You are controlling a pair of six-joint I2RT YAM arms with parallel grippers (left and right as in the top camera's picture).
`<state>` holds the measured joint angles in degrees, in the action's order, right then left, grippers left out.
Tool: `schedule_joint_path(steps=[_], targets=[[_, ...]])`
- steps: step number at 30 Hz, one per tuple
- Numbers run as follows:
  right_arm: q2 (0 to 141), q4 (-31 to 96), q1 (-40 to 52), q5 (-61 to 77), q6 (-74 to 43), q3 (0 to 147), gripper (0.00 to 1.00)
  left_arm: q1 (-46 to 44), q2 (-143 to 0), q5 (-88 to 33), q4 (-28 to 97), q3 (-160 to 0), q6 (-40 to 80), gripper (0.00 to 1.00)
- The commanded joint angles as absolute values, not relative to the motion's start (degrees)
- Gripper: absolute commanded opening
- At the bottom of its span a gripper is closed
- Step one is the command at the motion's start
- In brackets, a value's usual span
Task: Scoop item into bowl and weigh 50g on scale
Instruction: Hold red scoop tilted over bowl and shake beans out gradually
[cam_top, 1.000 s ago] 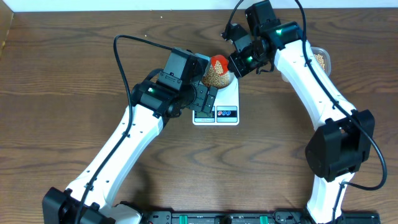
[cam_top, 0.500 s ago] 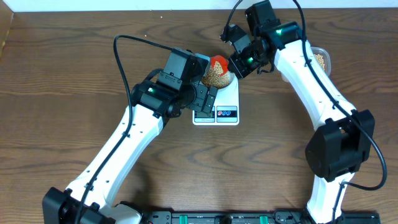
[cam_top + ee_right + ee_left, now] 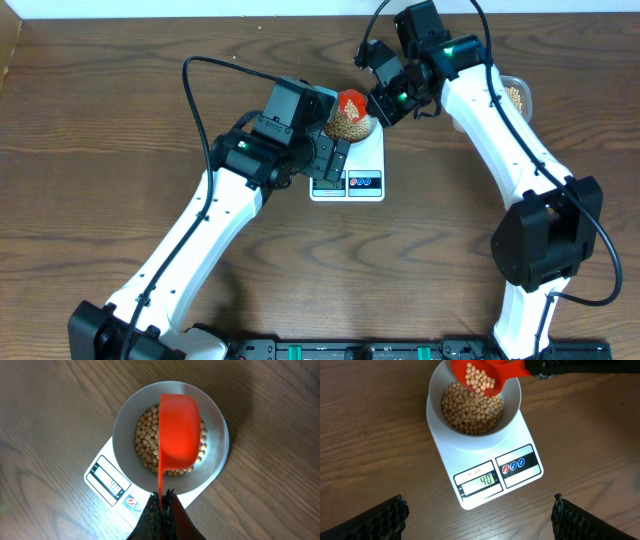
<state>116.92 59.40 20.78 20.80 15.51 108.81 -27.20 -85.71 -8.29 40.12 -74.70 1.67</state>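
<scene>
The pale bowl (image 3: 513, 406) stands on the white scale (image 3: 475, 455), whose display (image 3: 487, 480) reads 40. Tan beans (image 3: 470, 407) fill the bowl's bottom. My right gripper (image 3: 162, 497) is shut on the handle of a red scoop (image 3: 179, 430), held tilted over the bowl with beans (image 3: 479, 377) in it. The scoop (image 3: 350, 102), bowl (image 3: 366, 128) and scale (image 3: 366, 158) also show in the overhead view, with the right gripper (image 3: 385, 100) beside them. My left gripper (image 3: 480, 520) is open and empty, hovering above the left edge of the scale.
A clear plastic tub (image 3: 517, 95) with more beans stands at the back right, partly behind the right arm. The left arm (image 3: 250, 160) lies close to the scale's left side. Bare wooden table (image 3: 100, 150) lies to the left.
</scene>
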Motion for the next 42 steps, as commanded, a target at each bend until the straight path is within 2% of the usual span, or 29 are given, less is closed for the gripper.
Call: schedule_joint_path(steps=[1, 6, 18, 42], targets=[[114.63, 59.94, 21.08, 21.85, 16.34, 110.17, 0.01, -27.07, -84.97, -8.36, 40.29, -74.7, 1.8, 0.94], [114.63, 60.23, 20.97, 25.71, 16.38, 110.17, 0.01, -27.07, -84.97, -8.36, 40.29, -74.7, 1.8, 0.94], [114.63, 61.14, 20.99, 23.88, 20.86, 110.17, 0.01, -27.07, -84.97, -8.36, 40.29, -74.7, 1.8, 0.94], [114.63, 60.01, 21.04, 23.68, 21.5, 110.15, 0.01, -27.07, -84.97, -8.36, 40.29, -74.7, 1.8, 0.94]])
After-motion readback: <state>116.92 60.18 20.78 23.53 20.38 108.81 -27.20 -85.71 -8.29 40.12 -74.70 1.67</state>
